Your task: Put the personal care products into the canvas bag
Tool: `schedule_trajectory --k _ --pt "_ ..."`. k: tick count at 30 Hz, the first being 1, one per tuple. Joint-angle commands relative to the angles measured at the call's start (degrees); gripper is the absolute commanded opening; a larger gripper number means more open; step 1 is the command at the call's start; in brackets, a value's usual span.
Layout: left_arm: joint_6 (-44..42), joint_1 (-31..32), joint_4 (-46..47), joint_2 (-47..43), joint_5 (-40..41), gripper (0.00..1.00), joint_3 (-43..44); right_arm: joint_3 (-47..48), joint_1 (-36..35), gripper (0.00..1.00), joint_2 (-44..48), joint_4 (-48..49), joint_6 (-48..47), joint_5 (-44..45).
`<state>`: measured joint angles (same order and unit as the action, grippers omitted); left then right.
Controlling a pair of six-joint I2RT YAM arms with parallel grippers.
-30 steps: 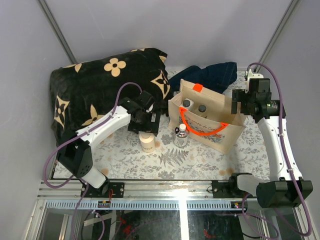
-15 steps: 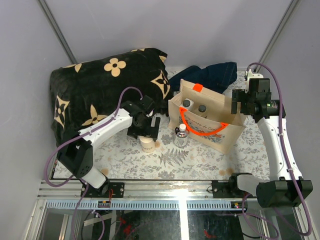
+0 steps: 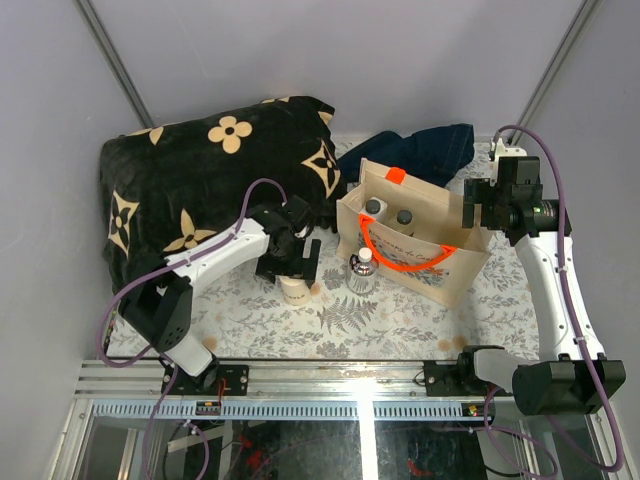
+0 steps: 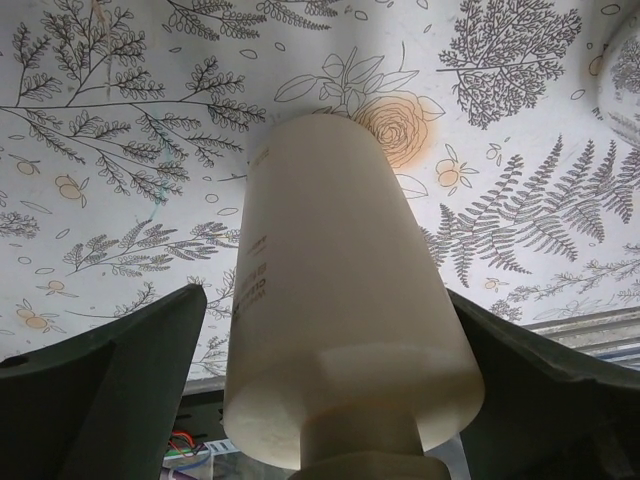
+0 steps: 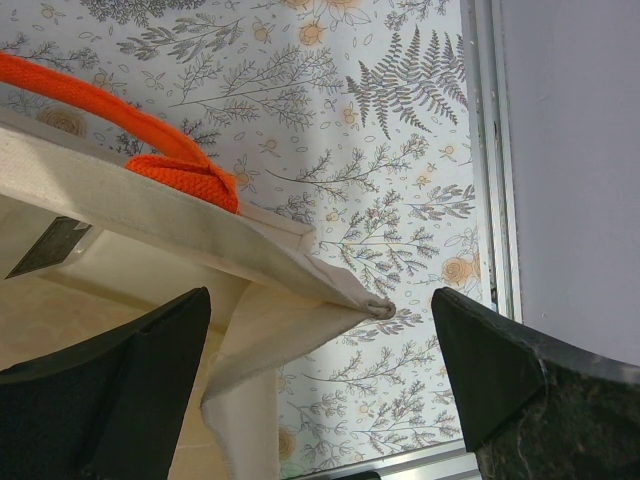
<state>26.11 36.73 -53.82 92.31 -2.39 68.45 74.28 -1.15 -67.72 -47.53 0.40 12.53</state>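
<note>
The beige round bottle (image 3: 293, 291) stands on the floral table cover left of the canvas bag (image 3: 446, 268). My left gripper (image 3: 291, 272) is open and straddles the bottle; in the left wrist view the bottle (image 4: 340, 290) fills the space between the fingers (image 4: 120, 380), the right one at its edge. The clear faceted white-capped bottle (image 3: 362, 272) stands against the bag's front left. Two dark-capped bottles (image 3: 374, 207) (image 3: 404, 216) stand inside the bag. My right gripper (image 3: 472, 214) is open above the bag's right corner (image 5: 375, 306), empty.
The black blanket with cream flowers (image 3: 190, 180) lies at the back left, just behind my left arm. The dark navy cloth (image 3: 420, 150) lies behind the bag. The bag's orange handle (image 3: 400, 262) hangs over its front. A metal rail (image 3: 350, 372) edges the near side.
My left gripper has moved toward the near edge and down, from behind the beige bottle to around it. The beige bottle, the clear bottle, the bag and my right arm have not moved.
</note>
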Motion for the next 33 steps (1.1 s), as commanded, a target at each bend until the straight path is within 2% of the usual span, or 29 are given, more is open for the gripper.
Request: schedule_trajectory --k 1,3,4,7,13,14,18,26,33 --pt "0.2 0.2 2.7 1.9 0.7 0.92 0.7 0.6 -0.6 1.0 0.0 1.0 -0.5 0.8" --pt "0.1 0.3 2.7 2.4 0.6 0.86 0.9 0.5 -0.6 1.0 0.0 1.0 -0.5 0.9" --pt "0.0 0.3 2.7 2.7 0.6 0.79 1.0 0.5 -0.7 1.0 0.0 1.0 -0.5 0.9" --pt "0.0 0.3 2.6 2.9 -0.1 0.5 1.0 0.5 -0.6 1.0 -0.2 1.0 -0.6 0.9" --pt "-0.6 0.3 2.3 3.0 -0.1 0.05 1.1 0.5 -0.6 1.0 -0.6 1.4 -0.6 0.8" --pt "-0.9 0.3 2.3 3.0 -0.2 0.0 1.5 0.4 -0.6 1.0 -0.7 1.4 -0.6 0.8" --pt "-3.8 0.3 1.2 1.5 -1.0 0.0 7.2 0.6 -0.6 1.0 -1.0 1.6 -0.5 0.6" --pt "-13.9 0.2 -11.0 0.6 -1.6 0.0 27.5 1.2 -0.6 1.0 -2.6 1.9 -0.2 0.2" --pt "-16.0 -0.1 -12.7 -4.8 -8.4 0.0 33.8 2.8 -0.7 1.0 -4.9 1.6 0.1 0.8"
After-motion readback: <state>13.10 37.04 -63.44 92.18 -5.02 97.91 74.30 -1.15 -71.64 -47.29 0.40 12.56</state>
